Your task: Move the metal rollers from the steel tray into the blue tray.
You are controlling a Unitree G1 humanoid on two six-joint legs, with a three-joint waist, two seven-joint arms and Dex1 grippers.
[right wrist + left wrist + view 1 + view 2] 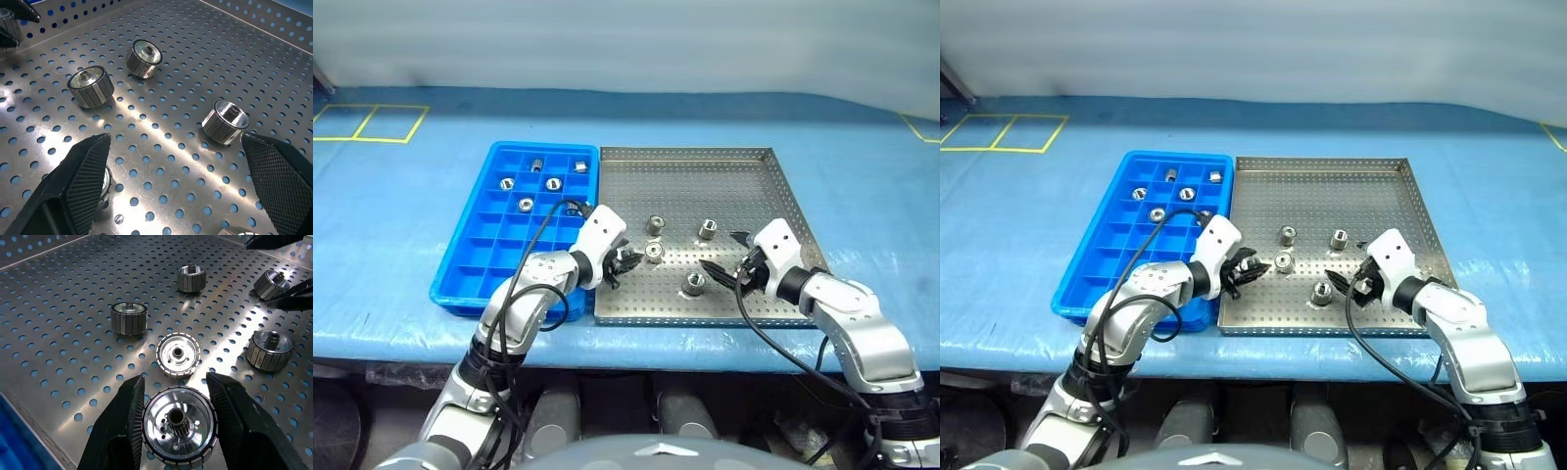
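Note:
My left gripper [626, 260] is shut on one metal roller [180, 428], gripped by its sides over the front left of the steel tray [705, 186]. Several more shiny rollers lie on the perforated floor, among them one [656, 224] upright and one [178, 354] face up just beyond the held one. My right gripper [722, 251] hangs open over the tray's front right, with a roller [226, 122] ahead of its fingers and nothing held. The blue tray [470, 264] stands directly left of the steel tray, with several rollers [526, 204] in its far compartments.
Both trays sit on a blue-covered table whose front edge runs just below them. Yellow tape lines [372, 122] mark the cover at the far left. Black cables [533, 245] loop from my wrists over the blue tray's near corner and the steel tray's front rim.

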